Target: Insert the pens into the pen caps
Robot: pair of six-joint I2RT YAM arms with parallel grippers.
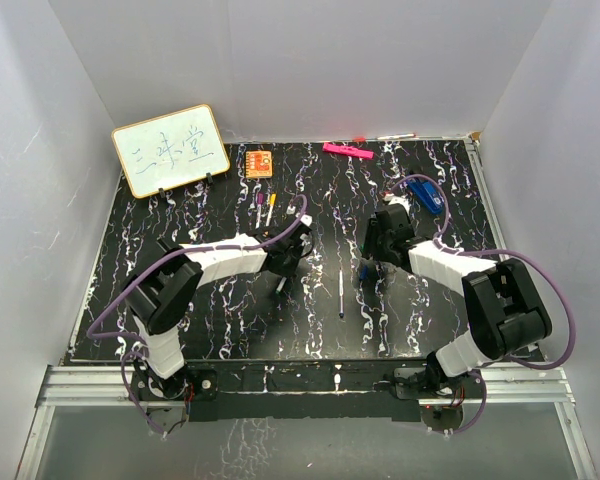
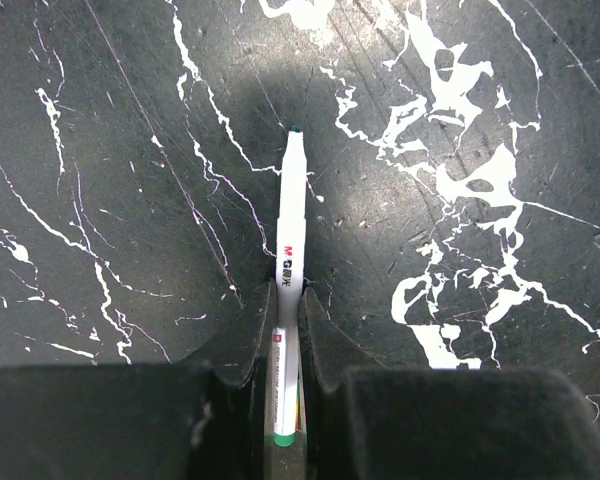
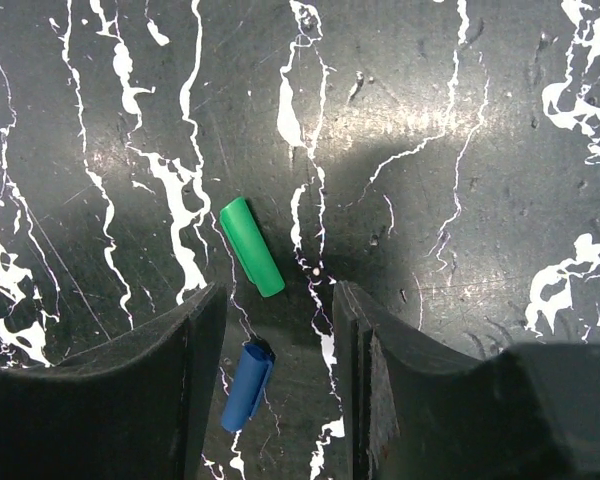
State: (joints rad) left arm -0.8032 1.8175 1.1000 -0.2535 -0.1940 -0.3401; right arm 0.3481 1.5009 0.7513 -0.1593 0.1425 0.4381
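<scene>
**Current hold status**

Left gripper [image 2: 288, 300] is pressed together on a green-ended pen [image 2: 291, 230]. The barrel runs forward between the fingers, with the tip out over the table [image 2: 100, 150]. Right gripper [image 3: 278, 295] stands spread. A blue cap [image 3: 248, 385] lies between its fingers, and a green cap [image 3: 251, 260] lies just beyond the fingertips, left of centre.

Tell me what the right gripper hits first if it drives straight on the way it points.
Probably the green cap, which lies just beyond the fingertips of the right gripper, nearer one side; the blue cap lies between the open jaws. Depth is unclear, so the table itself might come first.
</scene>
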